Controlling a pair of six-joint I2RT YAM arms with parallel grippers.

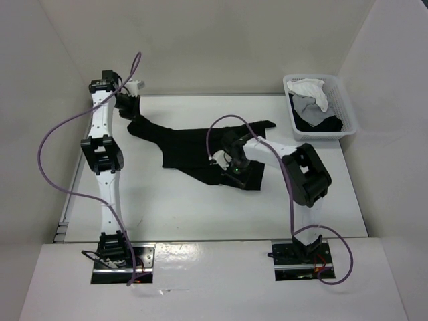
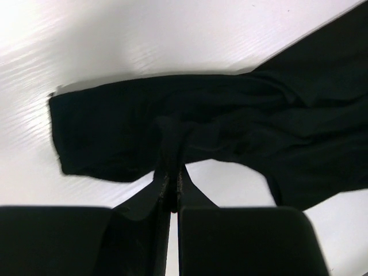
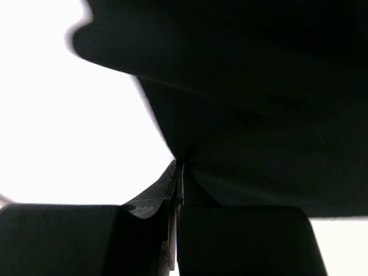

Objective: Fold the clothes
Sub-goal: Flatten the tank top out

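A white plastic basket (image 1: 349,110) stands at the far right corner of the bench (image 1: 174,207). It holds a crumpled white garment (image 1: 309,89) at its far end, a grey garment (image 1: 306,107) under and beside that, and a piece of dark cloth (image 1: 329,124) at its near end. All three lie loosely heaped, with the white one rising just above the rim.

The black top (image 1: 180,144) lies outside the basket, spread across the middle of the bench, well apart from the basket. It is plain, soft and without print. It runs as a slanting band from the far left corner down toward the centre, with a narrow strip reaching out to the right at the far side. It is wrinkled and uneven rather than flat, and its near edge bunches into a point under the right arm.

The left end effector (image 1: 127,101) sits at the far left, clenched on the fabric. The left wrist view shows its fingers (image 2: 164,190) pressed together with a fold of the black top (image 2: 276,121) pinched between them. A sleeve end stretches off to the left over the white surface.

The right end effector (image 1: 235,168) is at the centre of the bench, at the near edge of the cloth. In the right wrist view its jaws are closed tight, with the edge of the black top (image 3: 259,115) gripped at the tips and the fabric filling most of the view above them.
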